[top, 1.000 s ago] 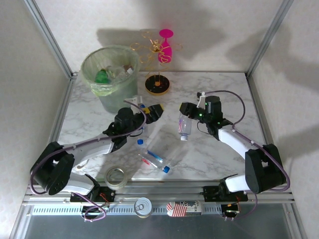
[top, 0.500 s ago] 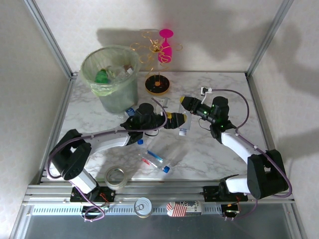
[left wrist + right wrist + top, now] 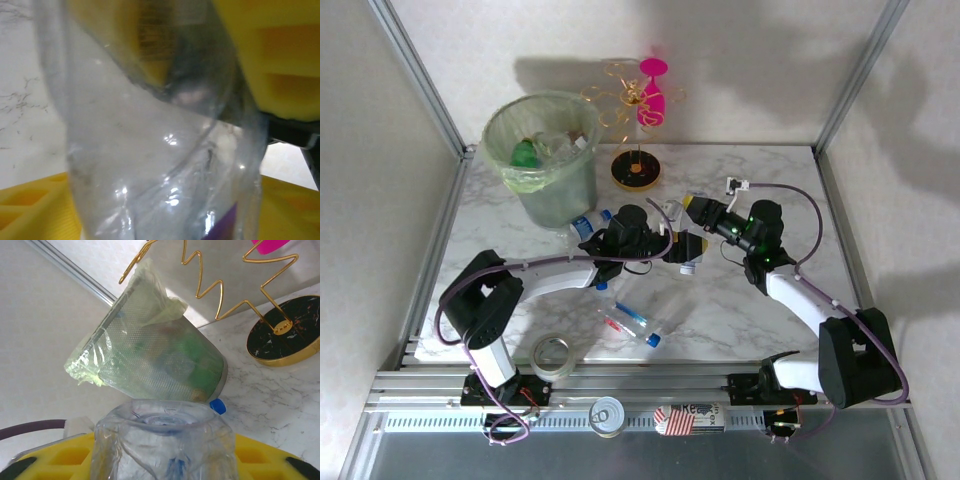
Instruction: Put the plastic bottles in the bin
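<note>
The closed right claw [image 3: 686,212] pinches the clear plastic bottle [image 3: 162,440] above the marble worktop [image 3: 750,310], the left claw [image 3: 688,248] straddling it, its grip unclear; early release could drop it short of the green-lined bin [image 3: 555,190].

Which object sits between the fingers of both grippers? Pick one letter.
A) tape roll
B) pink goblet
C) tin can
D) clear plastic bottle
D: the clear plastic bottle sits inside the left gripper in the left wrist view and inside the right gripper in the right wrist view.
</note>
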Controlling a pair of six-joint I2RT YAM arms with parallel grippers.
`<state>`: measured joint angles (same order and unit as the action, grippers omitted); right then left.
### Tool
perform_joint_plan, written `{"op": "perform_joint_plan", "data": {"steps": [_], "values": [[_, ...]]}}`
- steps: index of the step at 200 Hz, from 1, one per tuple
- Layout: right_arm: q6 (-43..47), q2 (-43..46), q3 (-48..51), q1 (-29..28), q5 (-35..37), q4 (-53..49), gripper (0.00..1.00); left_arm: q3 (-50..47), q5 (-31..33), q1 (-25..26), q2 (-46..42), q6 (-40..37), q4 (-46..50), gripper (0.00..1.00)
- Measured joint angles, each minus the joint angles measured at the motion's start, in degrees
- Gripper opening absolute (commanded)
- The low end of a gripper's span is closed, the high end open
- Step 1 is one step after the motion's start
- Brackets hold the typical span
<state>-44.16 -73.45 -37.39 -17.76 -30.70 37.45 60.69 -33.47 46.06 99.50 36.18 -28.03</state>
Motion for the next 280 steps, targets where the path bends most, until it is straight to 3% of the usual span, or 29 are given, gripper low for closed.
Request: {"op": "perform_joint_plan", "data": {"steps": [38,63,110,164,192,280], "values": [[-0.2,0.1,0.2,0.0,0.0,0.1,0.55,0.0,-0.4,0.1,0.0,0.1,-0.3,0.52],[-0.2,0.4,0.2,0.1,0.0,-0.2,0.76,0.0,0.3,0.1,0.0,0.0,-0.3,0.47],[2.1,4.0,-0.8,0.1,2.8,-5.4,0.98,-1.7,3.3,-1.4,-1.3,0.0,0.1,0.46],[6.1,7.5,-1.9,0.1,8.8,-12.5,0.99,-2.9,7.6,-6.4,-8.7,-2.1,5.3,0.44],[7.6,6.8,-2.4,0.1,9.2,-16.3,0.99,1.1,9.9,-10.1,-11.2,-5.7,11.3,0.43],[9.1,3.1,-2.6,-3.1,8.1,-19.0,0.99,32.3,22.2,-24.5,-11.2,-21.7,36.6,0.45]]}}
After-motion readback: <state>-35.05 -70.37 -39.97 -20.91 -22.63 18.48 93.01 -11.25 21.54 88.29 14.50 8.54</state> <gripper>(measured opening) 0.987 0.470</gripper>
